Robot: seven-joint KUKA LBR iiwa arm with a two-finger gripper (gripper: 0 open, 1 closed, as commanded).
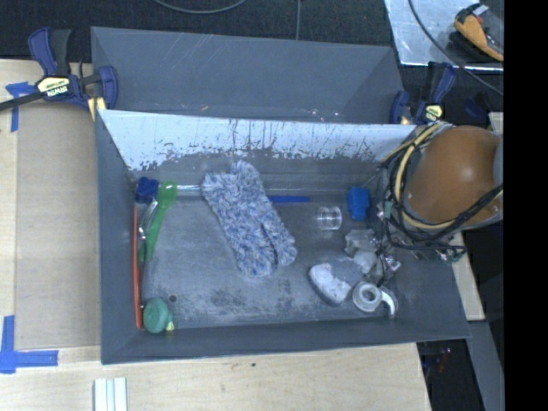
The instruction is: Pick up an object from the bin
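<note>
My gripper (373, 255) hangs low at the right side of the bin, below the orange dome and its cables. Just under it lies a small white tape roll (368, 298) near the front right corner. A pale grey, stone-like lump (329, 282) rests to the left of the roll, close to the gripper. A small clear plastic cup (328, 218) lies on its side up and to the left of the gripper. A blue block (358, 202) sits by the back wall above it. I see nothing held.
A fluffy blue-and-white duster mitt (248, 221) lies across the middle, a thin blue pen (288, 199) behind it. Along the left wall are a green-handled brush (157, 217), an orange stick (135, 268), a green ball (157, 315) and a blue piece (146, 188).
</note>
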